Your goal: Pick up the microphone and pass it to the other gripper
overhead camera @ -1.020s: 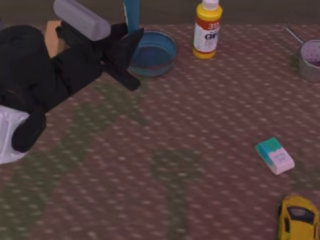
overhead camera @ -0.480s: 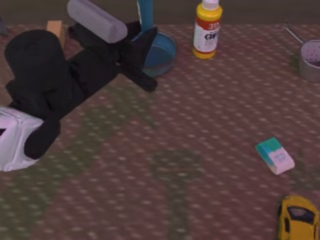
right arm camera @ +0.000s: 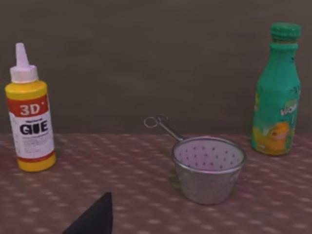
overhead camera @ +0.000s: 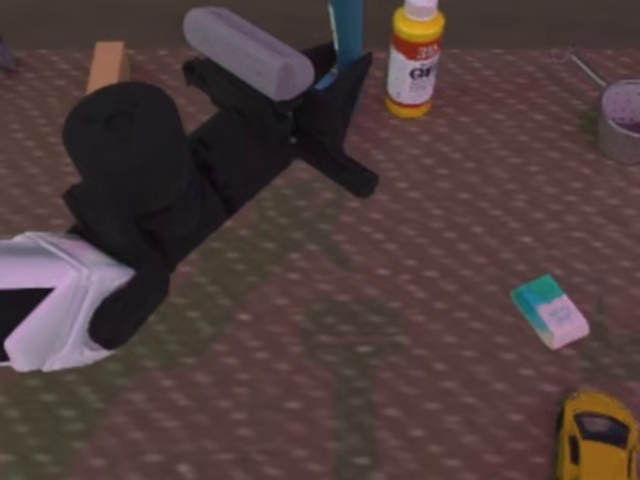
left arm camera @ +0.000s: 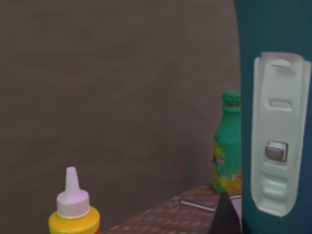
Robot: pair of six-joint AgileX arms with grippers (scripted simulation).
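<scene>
1. The left claw (overhead camera: 335, 85) is at the back of the table, near the top view's middle. Its two black fingers are clamped on the blue-green handle of the microphone (overhead camera: 346, 28), one on each side.
2. The microphone stands straight up in the claw, lifted off the table. I think it is held this way so the other claw can grab a free part of it.
3. In the left wrist view the handle (left arm camera: 273, 112) is very close, with its white button strip facing the camera. Its round head is not in view.
4. The right claw (right arm camera: 92, 218) shows only one dark finger tip, so I cannot tell if it is apart or together. It does not show in the top view.
5. The yellow glue bottle (overhead camera: 415, 60) stands just beside the microphone, with its cap on.
6. The metal strainer (right arm camera: 208, 168) is well apart at the right, and looks empty.
7. The green bottle (right arm camera: 276, 90) stands near the strainer, capped.
</scene>
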